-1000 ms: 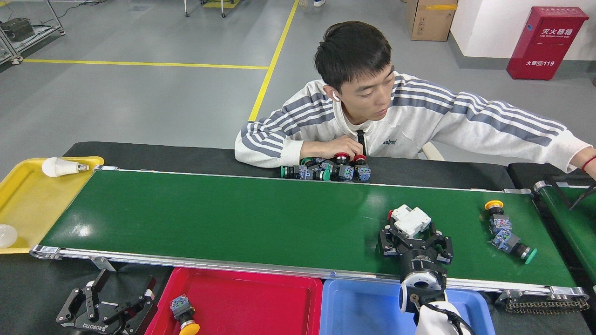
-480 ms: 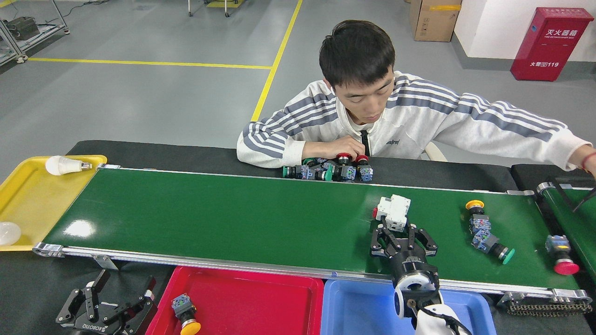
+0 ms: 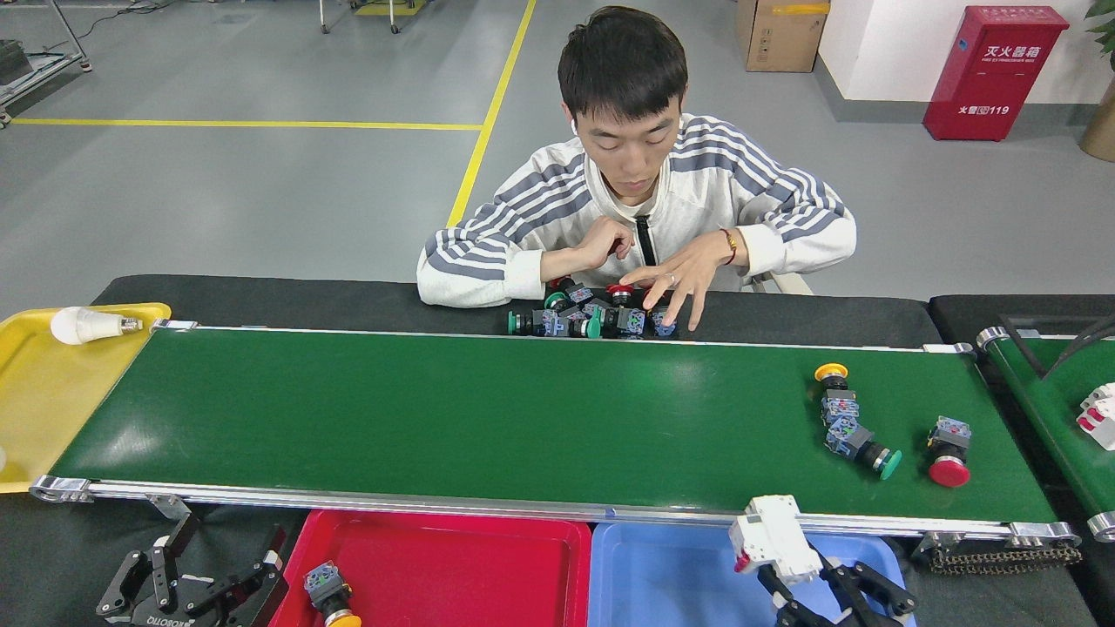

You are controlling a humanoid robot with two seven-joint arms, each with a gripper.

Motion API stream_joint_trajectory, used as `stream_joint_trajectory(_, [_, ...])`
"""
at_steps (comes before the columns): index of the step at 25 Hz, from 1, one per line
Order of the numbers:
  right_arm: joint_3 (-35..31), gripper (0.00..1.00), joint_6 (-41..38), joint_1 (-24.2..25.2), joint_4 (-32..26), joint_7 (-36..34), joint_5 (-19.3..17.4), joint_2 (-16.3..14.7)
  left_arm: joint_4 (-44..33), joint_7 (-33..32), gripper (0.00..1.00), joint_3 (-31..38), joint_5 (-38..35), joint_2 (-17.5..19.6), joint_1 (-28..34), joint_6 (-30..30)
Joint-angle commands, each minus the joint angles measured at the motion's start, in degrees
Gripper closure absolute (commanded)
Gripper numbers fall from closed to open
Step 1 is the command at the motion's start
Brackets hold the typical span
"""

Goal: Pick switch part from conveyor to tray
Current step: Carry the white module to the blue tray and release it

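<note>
lifted white switch part (image 3: 771, 537) off green conveyor (image 3: 435, 418); right claw (image 3: 819, 583) pinched it, now over blue tray (image 3: 671, 575), not yet released. left claw (image 3: 187, 585) idle, spread, beside red tray (image 3: 453, 557). one more switch rode in on belt's right end.

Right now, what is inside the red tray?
The red tray holds one switch part with a yellow cap, near its left front corner. The rest of its visible floor is bare. Its front edge is cut off by the picture, so that strip cannot be seen.
</note>
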Motion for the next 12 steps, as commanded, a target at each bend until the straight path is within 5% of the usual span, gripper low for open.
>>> stream_joint_trajectory(1, [-3.17,0.0,2.71,-0.01,-0.67,-0.4,-0.12,3.57,-0.96,0.57,0.0,0.4,0.14,-0.19,-0.44,0.13])
stream_joint_trajectory(4, [-3.78,0.0,15.72,-0.36,-1.11,-0.4,0.49,9.28,-1.05,0.57,0.0,0.31,0.05,-0.28,-0.97,0.04])
stream_joint_trajectory(8, [-3.7,0.0,25.65,-0.45,-1.55,-0.32,1.54,9.55,-0.96,0.57,0.0,0.22,-0.04,0.07,-1.05,-0.04])
stream_joint_trajectory(12, [-3.61,0.0,27.41,-2.29,-1.55,0.65,4.45,9.55,-0.7,0.57,0.0,-0.3,-0.12,-0.1,-1.85,0.04])
